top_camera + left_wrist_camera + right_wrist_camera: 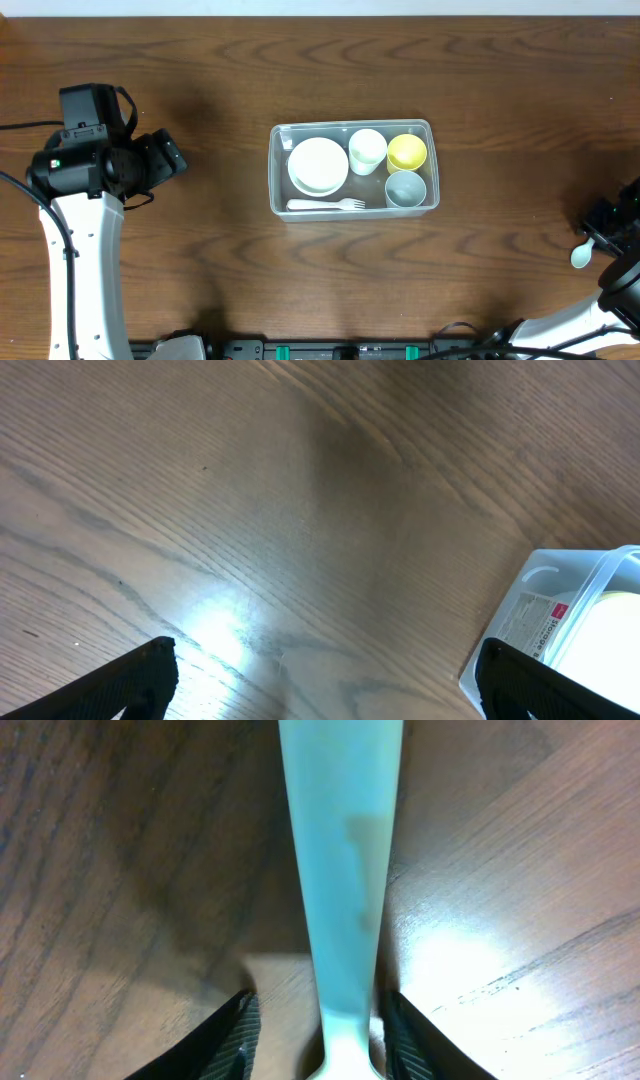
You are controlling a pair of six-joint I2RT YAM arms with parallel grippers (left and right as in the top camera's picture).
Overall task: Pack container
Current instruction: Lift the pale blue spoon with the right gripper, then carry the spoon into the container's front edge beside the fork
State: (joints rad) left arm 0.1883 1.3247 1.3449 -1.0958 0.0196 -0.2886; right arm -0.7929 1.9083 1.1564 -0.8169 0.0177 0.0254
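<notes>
- Container (271, 170) is sitting far left of the spoon (340, 870), whose handle is running lengthwise between the right jaws.
- Right jaws are flanking it, not yet pinching; left jaws are gaping.

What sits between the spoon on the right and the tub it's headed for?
Nothing visible. The right gripper straddles the spoon handle, and only bare table lies between it and the container. The container has no lid on; plates, cups and a fork fill much of it.
</notes>
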